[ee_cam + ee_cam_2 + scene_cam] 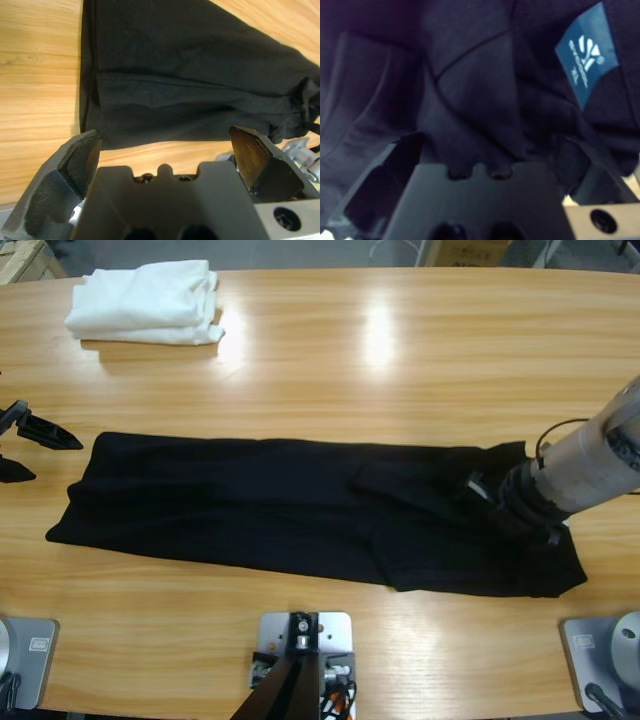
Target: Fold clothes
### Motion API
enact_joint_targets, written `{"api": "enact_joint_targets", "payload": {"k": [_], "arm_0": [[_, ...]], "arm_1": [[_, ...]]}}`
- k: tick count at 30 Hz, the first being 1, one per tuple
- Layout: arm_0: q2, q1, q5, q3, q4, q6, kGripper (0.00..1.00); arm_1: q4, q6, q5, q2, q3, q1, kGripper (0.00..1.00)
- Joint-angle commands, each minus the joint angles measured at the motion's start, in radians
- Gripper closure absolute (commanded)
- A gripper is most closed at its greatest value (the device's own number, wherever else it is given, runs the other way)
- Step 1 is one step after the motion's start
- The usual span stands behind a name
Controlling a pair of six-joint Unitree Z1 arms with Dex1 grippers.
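The clothes are a pair of black trousers (pixel 300 505), folded into a long band lying left to right across the middle of the table. My left gripper (pixel 40 453) hovers open just off the trousers' left end, nothing between its jaws; the left wrist view shows that end of the trousers (pixel 190 75) ahead of the gripper (pixel 165 142). My right gripper (pixel 490 502) is pressed into the trousers' right end. There, bunched black cloth (pixel 470 100) fills the gap between its spread jaws (pixel 490 145), and a blue waistband tag (pixel 587 55) shows close by.
A folded white garment pile (pixel 145 302) lies at the table's far left corner. Bare wooden table (pixel 400 360) stretches behind the trousers and along the near edge in front of them.
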Motion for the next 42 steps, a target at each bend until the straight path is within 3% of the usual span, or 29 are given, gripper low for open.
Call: {"api": "enact_joint_targets", "payload": {"k": [1, 12, 16, 23, 27, 32, 35, 42], "arm_0": [[0.026, -0.008, -0.013, -0.027, 0.012, -0.001, 0.004], [0.045, -0.005, -0.016, -0.016, 0.006, 0.0, 0.0], [0.057, -0.011, -0.148, 0.035, -0.052, -0.035, 0.0], [0.061, -0.016, -0.296, 0.286, -0.322, -0.068, 0.004], [0.095, -0.095, -0.325, 0.385, -0.445, -0.056, 0.0], [0.167, -0.171, -0.238, 0.39, -0.497, -0.104, 0.0], [0.197, -0.206, -0.168, 0.395, -0.571, -0.172, 0.0], [0.293, -0.22, -0.178, 0.422, -0.716, -0.188, 0.006]], "arm_1": [[-0.077, -0.018, 0.004, 0.074, 0.074, -0.087, 0.022], [0.046, -0.36, -0.098, 0.215, -0.086, -0.477, 0.019], [0.129, -0.439, -0.108, 0.24, -0.229, -0.553, 0.011], [0.302, -0.508, -0.111, 0.141, -0.407, -0.571, 0.0], [0.461, -0.537, -0.116, 0.03, -0.528, -0.571, 0.0], [0.576, -0.541, -0.109, -0.047, -0.579, -0.571, 0.0], [0.572, -0.542, -0.102, -0.092, -0.575, -0.572, 0.0], [0.543, -0.542, -0.099, -0.122, -0.507, -0.571, 0.0]]}}
